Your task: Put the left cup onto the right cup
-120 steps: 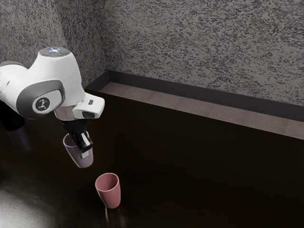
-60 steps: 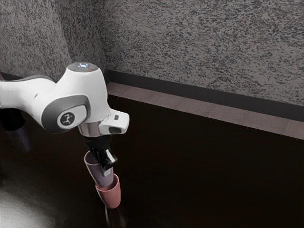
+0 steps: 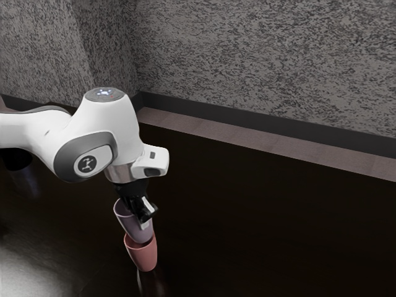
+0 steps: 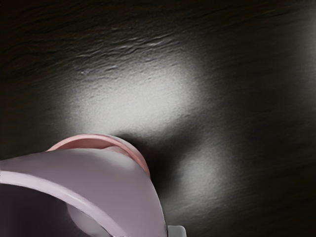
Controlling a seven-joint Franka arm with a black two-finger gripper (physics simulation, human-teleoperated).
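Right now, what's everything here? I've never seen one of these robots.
lilac cup: one, pale purple, tilted, lower end inside the pink cup
pink cup: one, pink, upright on the table
table: one, dark brown, under both cups
ledge: one, reddish brown, along the table's far edge
wall: speckled grey, behind the ledge
arm: one, white and grey, from the exterior view's left
tool: one, black, gripping the lilac cup's rim

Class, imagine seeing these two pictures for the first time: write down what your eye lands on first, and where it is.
The bulky white arm dominates the exterior view's left, its black pincer shut on the rim of a tilted lilac cup. That cup's base sits in the mouth of a pink cup on the dark table.
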